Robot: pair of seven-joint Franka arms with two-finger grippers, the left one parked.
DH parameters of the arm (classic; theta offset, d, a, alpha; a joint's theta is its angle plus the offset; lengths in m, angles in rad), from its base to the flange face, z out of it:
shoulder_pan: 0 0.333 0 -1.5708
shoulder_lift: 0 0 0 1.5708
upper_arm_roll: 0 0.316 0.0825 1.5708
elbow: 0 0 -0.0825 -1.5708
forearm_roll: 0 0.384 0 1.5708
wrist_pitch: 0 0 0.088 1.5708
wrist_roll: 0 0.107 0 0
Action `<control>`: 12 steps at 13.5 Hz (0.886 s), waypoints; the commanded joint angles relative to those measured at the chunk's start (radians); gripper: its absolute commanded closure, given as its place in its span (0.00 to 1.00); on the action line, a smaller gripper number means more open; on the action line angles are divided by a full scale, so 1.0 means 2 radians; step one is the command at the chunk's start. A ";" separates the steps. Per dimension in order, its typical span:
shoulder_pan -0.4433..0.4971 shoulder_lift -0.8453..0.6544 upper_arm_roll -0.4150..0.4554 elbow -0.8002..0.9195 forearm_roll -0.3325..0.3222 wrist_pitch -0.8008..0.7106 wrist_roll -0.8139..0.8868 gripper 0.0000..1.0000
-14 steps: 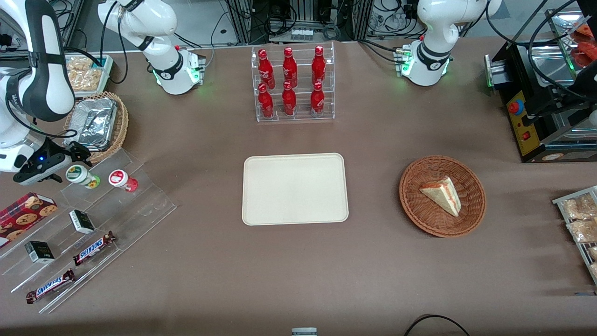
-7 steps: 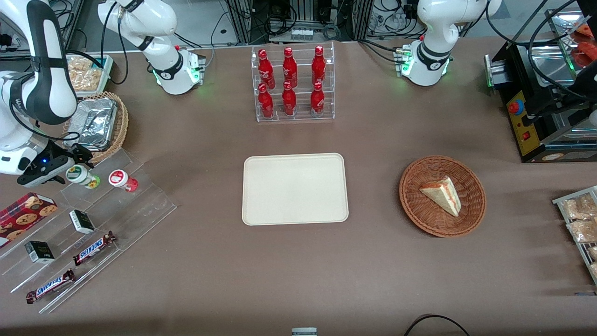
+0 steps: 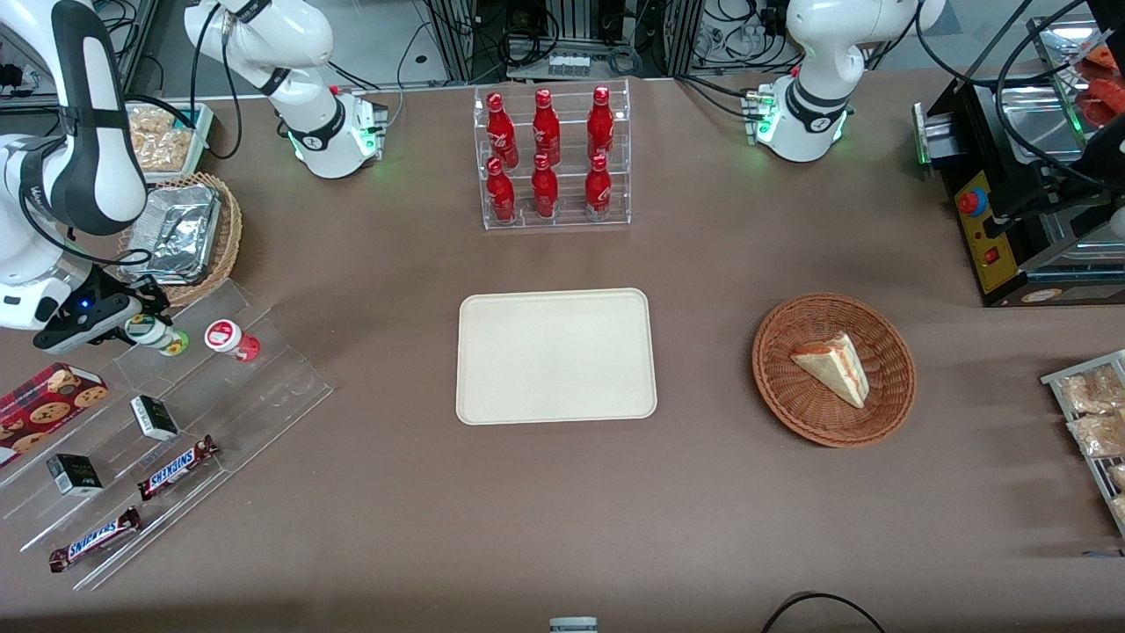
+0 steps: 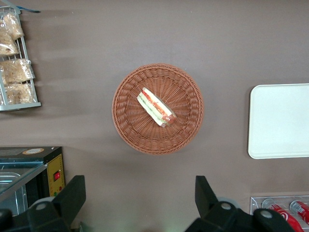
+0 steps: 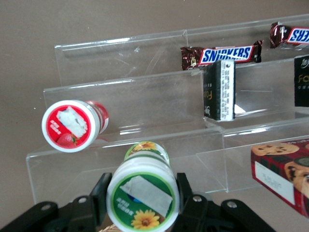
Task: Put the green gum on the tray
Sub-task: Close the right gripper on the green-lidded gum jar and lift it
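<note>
The green gum point(image 3: 154, 333) stands upright on the top step of a clear stepped stand point(image 3: 272, 387), at the working arm's end of the table. Its white, green-rimmed lid faces my wrist camera point(image 5: 142, 197). My right gripper point(image 3: 141, 322) is at the lid, with one black finger against each side of it point(image 5: 141, 187), shut on the green gum. The cream tray point(image 3: 555, 356) lies flat in the middle of the table, well away from the gripper, and also shows in the left wrist view point(image 4: 280, 121).
A red gum bottle point(image 3: 230, 338) stands beside the green one on the next step down. Lower steps hold Snickers bars point(image 3: 176, 466) and small dark boxes point(image 3: 154, 417). A cookie box point(image 3: 44, 400) and a foil-lined basket point(image 3: 180, 230) flank the gripper. A sandwich basket point(image 3: 833, 369) sits toward the parked arm's end.
My gripper has drawn in over the green gum's lid, and its fingers now stand against the lid's sides. The bottle has stayed where it was.
</note>
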 commanded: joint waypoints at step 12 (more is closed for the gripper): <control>0.169 -0.011 0.007 0.199 0.001 -0.280 0.172 1.00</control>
